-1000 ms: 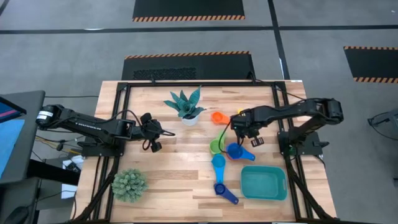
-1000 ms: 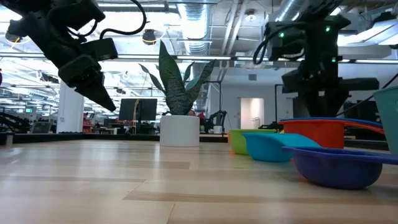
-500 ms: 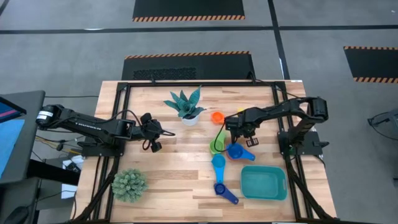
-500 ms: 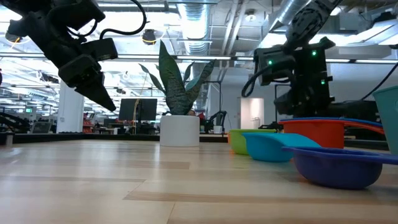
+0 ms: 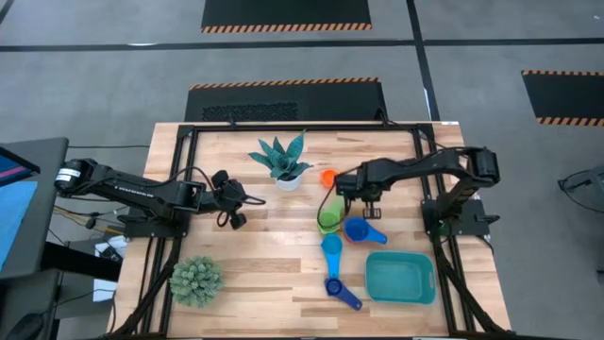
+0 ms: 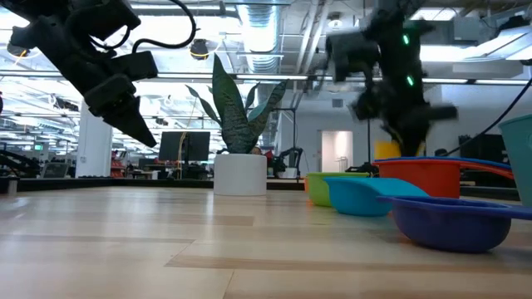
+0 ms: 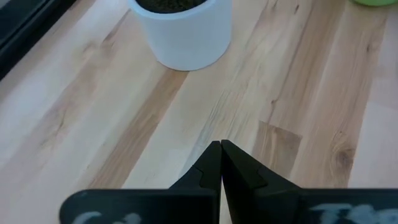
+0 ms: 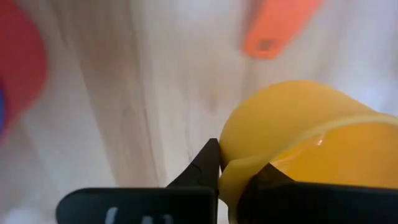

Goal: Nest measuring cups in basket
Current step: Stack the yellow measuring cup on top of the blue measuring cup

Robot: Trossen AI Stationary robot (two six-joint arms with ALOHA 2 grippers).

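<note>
My right gripper (image 5: 357, 195) hangs over the cluster of measuring cups at the table's right middle, shut on a yellow cup (image 8: 298, 137) that the arm hides in the high view. Beneath and around it lie an orange cup (image 5: 328, 177), a green cup (image 5: 327, 221), a blue cup (image 5: 357, 229), a light blue cup (image 5: 330, 246) and a dark blue cup (image 5: 336, 287), the blue one nested in a red cup and the others resting on the table. The teal basket (image 5: 400, 280) sits at the near right. My left gripper (image 5: 234, 206) waits shut above the table's left middle. My right gripper has the yellow cup's rim wall (image 8: 231, 163) between its two fingers, one finger (image 8: 208, 160) on the outside of the bowl. The fingers come from above, pointing steeply down. The cup (image 6: 386, 151) hangs just under the gripper, clear of the table.
A white pot with a spiky green plant (image 5: 283, 162) stands at the far middle, close to the orange cup. A round bushy plant (image 5: 196, 280) sits at the near left. Bare wood lies between the two arms.
My right gripper has gone toward the table's left edge and up a little, and its wrist has rolled. In the low view a yellow cup now shows under it, lifted off the table.
</note>
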